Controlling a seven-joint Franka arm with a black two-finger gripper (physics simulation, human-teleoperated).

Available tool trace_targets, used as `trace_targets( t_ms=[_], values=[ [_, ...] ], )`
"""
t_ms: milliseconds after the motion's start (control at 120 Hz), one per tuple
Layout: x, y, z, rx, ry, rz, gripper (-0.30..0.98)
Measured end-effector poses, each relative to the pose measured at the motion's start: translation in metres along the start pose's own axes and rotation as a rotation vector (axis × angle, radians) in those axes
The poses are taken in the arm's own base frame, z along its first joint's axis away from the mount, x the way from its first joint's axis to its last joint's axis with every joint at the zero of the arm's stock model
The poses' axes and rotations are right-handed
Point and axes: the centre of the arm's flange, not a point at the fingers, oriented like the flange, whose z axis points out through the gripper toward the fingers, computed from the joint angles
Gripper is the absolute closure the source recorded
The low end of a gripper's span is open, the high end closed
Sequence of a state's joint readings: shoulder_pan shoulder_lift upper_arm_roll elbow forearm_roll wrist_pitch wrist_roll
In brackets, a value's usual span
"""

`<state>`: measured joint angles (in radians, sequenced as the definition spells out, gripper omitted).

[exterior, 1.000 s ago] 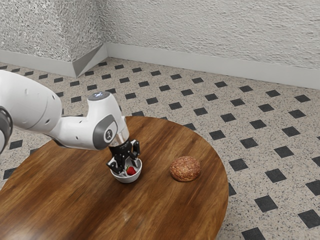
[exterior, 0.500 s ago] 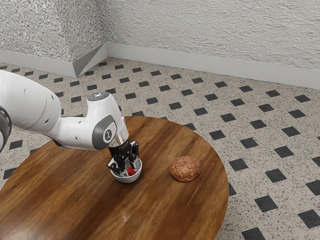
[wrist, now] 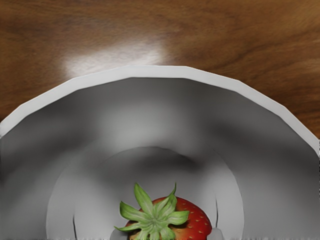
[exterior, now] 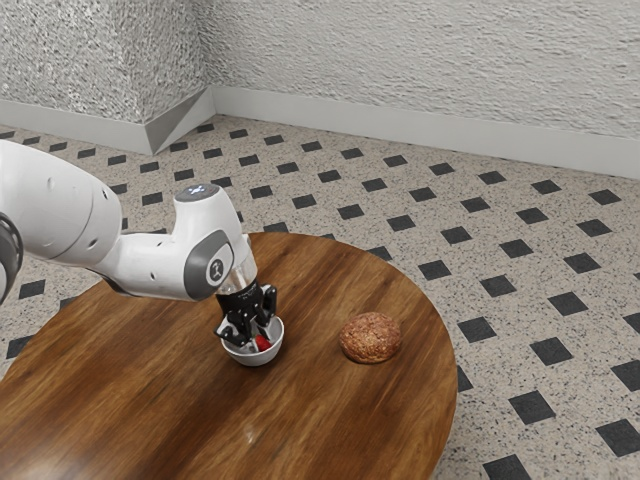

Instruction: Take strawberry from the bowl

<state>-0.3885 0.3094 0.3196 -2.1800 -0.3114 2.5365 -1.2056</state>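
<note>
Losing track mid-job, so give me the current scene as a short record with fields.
target: strawberry, red, green leaves, inside bowl
container: white bowl, upright on table
pincer: reaching into bowl, closed on strawberry from both sides
other item: brown, bun-like lump, beside bowl, toward the exterior view's right
task status: strawberry not yet out

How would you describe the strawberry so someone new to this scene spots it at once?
On the round wooden table, find the white bowl with the black gripper reaching down into it. The strawberry is inside: red, seed-dotted, with a green leafy cap. Its colors set it apart from the plain bowl around it and the brown, rough-surfaced bun outside the bowl.
</note>
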Motion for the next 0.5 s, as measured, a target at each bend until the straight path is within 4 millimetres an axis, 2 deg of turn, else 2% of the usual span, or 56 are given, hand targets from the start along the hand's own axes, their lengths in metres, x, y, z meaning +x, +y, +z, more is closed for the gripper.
trace_targets(
  t_ms=[167, 433, 500],
  values=[
    [-0.002, 0.002, -0.018, -0.018, -0.010, 0.001, 0.66],
    [-0.007, 0.006, -0.075, -0.073, -0.025, 0.026, 0.70],
    [-0.008, 0.014, -0.090, -0.093, -0.012, 0.046, 0.71]
  ],
)
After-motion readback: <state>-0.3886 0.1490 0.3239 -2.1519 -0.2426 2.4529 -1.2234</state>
